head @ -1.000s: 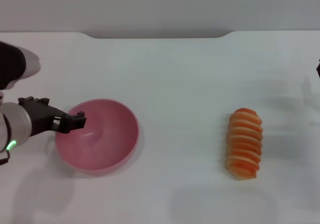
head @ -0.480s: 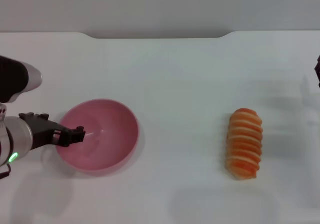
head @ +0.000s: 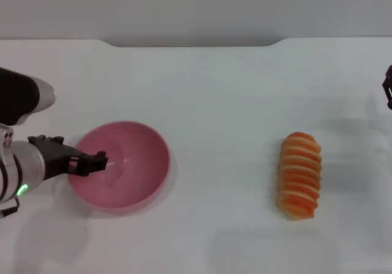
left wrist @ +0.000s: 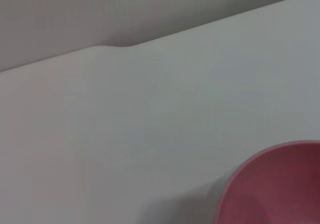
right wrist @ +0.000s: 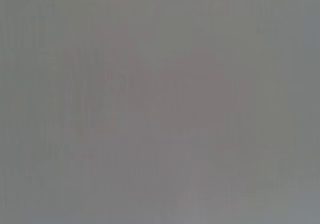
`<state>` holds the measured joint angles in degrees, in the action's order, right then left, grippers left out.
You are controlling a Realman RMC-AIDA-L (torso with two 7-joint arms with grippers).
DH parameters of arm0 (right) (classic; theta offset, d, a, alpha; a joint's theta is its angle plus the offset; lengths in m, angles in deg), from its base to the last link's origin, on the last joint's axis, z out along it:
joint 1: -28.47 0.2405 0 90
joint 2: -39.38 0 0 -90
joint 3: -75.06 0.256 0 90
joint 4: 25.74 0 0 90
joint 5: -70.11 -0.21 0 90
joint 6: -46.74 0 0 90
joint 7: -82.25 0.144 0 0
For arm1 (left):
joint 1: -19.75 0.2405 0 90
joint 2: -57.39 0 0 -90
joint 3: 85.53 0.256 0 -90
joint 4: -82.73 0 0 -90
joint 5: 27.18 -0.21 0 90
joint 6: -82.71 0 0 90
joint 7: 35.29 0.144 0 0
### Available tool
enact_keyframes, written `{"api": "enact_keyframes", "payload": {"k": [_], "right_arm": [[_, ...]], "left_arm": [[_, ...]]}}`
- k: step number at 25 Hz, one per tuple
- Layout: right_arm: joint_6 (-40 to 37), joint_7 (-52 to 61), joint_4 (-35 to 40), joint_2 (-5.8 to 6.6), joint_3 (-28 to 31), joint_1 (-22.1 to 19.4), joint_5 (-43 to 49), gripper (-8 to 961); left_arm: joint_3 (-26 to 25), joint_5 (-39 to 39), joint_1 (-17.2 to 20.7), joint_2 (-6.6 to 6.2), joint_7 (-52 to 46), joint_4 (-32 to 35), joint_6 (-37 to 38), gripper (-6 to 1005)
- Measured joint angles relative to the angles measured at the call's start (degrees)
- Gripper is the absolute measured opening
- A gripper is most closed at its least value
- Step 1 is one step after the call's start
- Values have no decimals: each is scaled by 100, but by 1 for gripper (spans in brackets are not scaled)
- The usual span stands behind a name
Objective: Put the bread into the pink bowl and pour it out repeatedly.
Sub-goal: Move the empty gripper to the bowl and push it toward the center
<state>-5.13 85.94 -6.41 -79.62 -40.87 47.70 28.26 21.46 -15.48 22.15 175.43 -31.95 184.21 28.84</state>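
The pink bowl [head: 128,163] stands upright on the white table at the left; part of its rim also shows in the left wrist view [left wrist: 272,186]. My left gripper [head: 92,162] sits across the bowl's left rim, shut on it, with one finger reaching inside. The bowl is empty. The bread [head: 299,175], an orange-brown striped loaf, lies on the table at the right, far from the bowl. My right gripper [head: 388,90] is only a dark sliver at the right edge, well above and right of the bread.
The white table [head: 220,102] runs back to a grey wall, with a shallow notch in its far edge [head: 196,43]. The right wrist view shows only a plain grey surface.
The bowl has stayed level on the table, and my left gripper came down. The bread has not moved. The right gripper edged slightly into view.
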Motion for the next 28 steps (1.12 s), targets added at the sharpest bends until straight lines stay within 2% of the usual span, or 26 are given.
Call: {"api": "enact_keyframes", "payload": {"k": [8,14,19,25,28], "right_arm": [[9,0,-1,-7,1,2,-1,540],[11,0,11,-9,1,12,0,539],[11,0,13,-9,0,12,0,538],[16,8,5,-9,1,9,4,536],[18,10,3,-9,2,3,6,536]], "left_arm": [[13,0,-9,-1,-3,-25,48,849],[0,123,-285,-6,-4,-352,-82,847],[-2,161,-422,-10,17,-372,-309,746],[268,-388,-568,0,-89,-201,-484,625],[282,-446,-627,0,-144,-218,-481,482]]}}
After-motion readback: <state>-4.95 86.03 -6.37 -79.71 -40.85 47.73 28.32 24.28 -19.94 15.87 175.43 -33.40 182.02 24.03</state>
